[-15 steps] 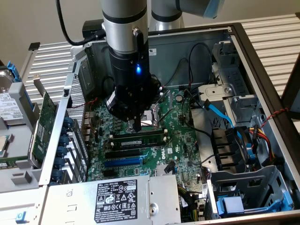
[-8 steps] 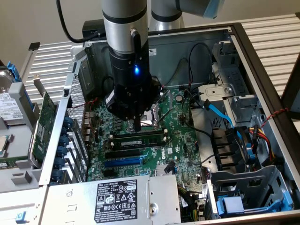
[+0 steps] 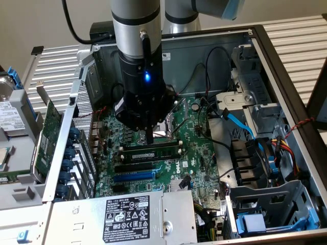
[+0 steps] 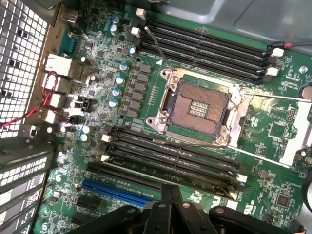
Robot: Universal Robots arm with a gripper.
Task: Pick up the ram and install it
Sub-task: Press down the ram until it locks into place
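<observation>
In the exterior view you have one arm reaching down into an open computer case (image 3: pixel 286 76), its gripper (image 3: pixel 148 137) low over the motherboard (image 3: pixel 196 153) with the fingers drawn together, tip pressing on the upper edge of the ram (image 3: pixel 153 151). That single green stick stands upright on edge in a slot just below the processor socket (image 3: pixel 164 133) — it is in the board, not held between the fingers. Below it you can count two black slots and one blue slot (image 3: pixel 134 176). Outside the case, on the exterior view's left, one large green expansion card (image 3: pixel 47 138) leans against the case wall. One power supply (image 3: pixel 127 217) with a black label sits along the near edge, and one blue cable (image 3: pixel 240 122) runs across the drive bay. In the wrist view you look down on the one open socket (image 4: pixel 200 107), with a bank of four black memory slots (image 4: pixel 204 48) on one side of it and another four on the other. The ram (image 4: pixel 170 168) sits in the slot of that second bank farthest from the socket, and the gripper (image 4: pixel 169 200) meets it closed, fingertips together.
</observation>
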